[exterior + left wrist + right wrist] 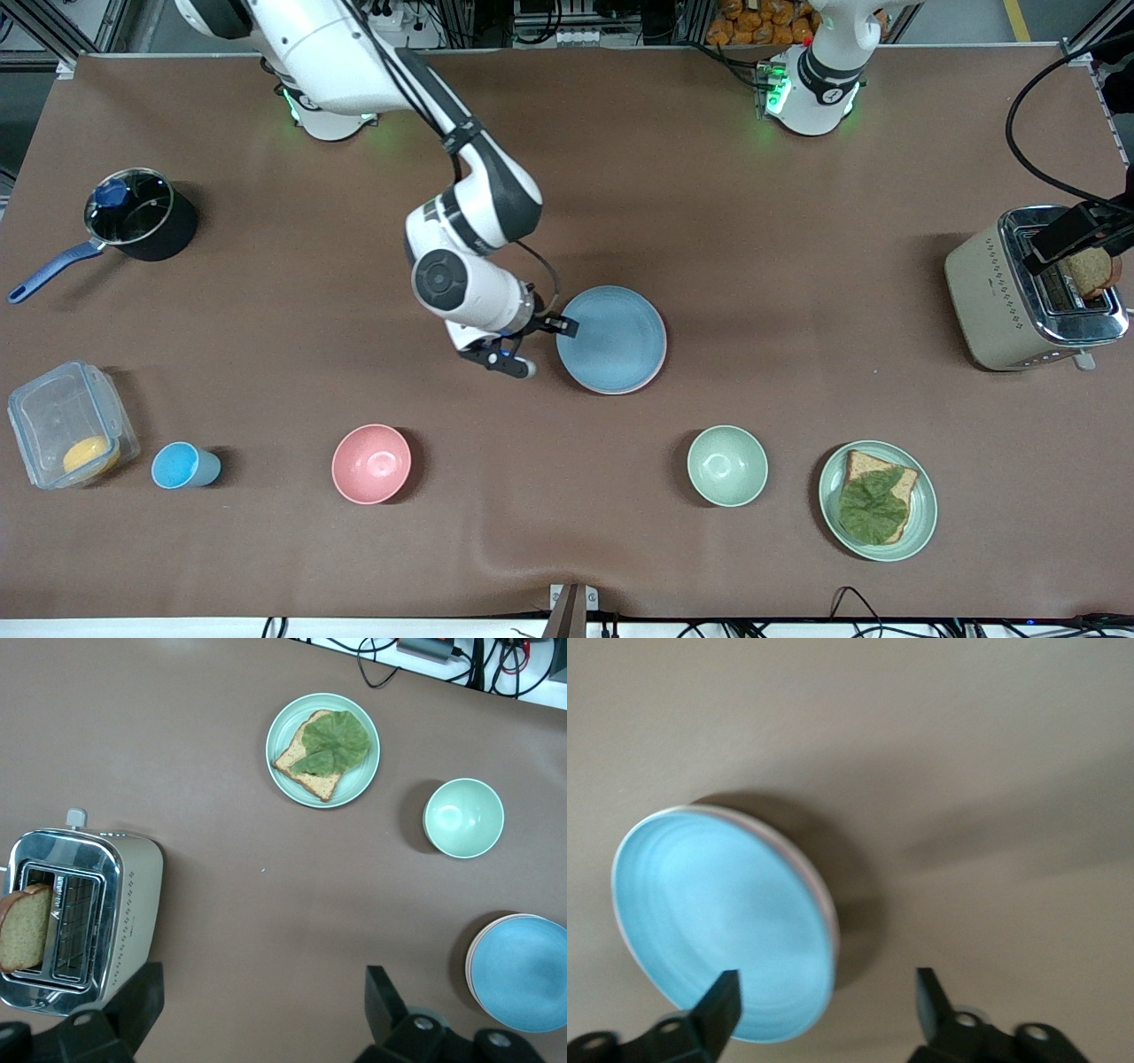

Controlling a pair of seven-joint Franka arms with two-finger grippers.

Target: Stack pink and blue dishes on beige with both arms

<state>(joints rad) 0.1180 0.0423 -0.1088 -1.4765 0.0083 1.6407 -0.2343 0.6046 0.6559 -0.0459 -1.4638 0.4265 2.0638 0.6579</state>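
The blue plate [611, 339] lies on top of a stack in the middle of the table. A pink rim [657, 369] peeks out under it. Of the beige plate only a pale edge [470, 964] shows at the bottom of the stack. My right gripper [547, 347] is open at the stack's edge toward the right arm's end. One finger [719, 1008] is over the blue plate's [722, 921] rim and the other is off it, over bare table. It holds nothing. My left gripper [264, 994] waits high over the table between toaster and stack, open and empty.
A toaster [1019, 301] holding bread stands at the left arm's end. A green plate [921, 514] with bread and a leaf, a green bowl [727, 465], a pink bowl [371, 463], a blue cup [182, 465] and a plastic box [66, 425] line the near side. A pot [142, 215] sits farther back.
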